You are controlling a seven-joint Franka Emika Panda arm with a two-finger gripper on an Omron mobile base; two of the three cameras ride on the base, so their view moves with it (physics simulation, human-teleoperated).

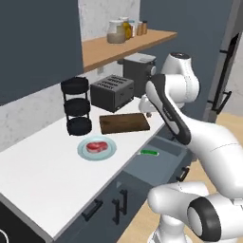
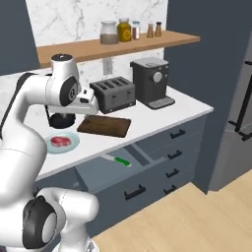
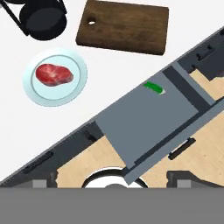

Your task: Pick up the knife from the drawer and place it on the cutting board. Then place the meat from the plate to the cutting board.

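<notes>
The drawer [image 1: 159, 166] [image 2: 101, 172] [image 3: 144, 127] stands pulled out below the counter edge. In it, near the counter side, lies the knife [image 1: 149, 152] [image 2: 120, 161] [image 3: 154, 87], green handle plain, pale blade faint. On the white counter behind it rests the dark cutting board [image 1: 124, 123] [image 2: 104, 126] [image 3: 124, 27], bare. To the board's left is the light blue plate [image 1: 110, 148] [image 2: 74, 143] [image 3: 75, 87] with the red meat [image 1: 96, 145] [image 2: 60, 141] [image 3: 54, 74] on it. My gripper [image 3: 113, 179] hangs high above the drawer, looking down, open and holding nothing.
A black tiered stand [image 1: 77, 107] [image 3: 43, 17] sits left of the board. Behind the board are a toaster [image 1: 112, 91] [image 2: 114, 93] and a coffee machine [image 1: 139, 69] [image 2: 152, 81]. A wooden shelf [image 1: 123, 45] [image 2: 118, 47] with jars hangs above. Closed drawers lie to the right.
</notes>
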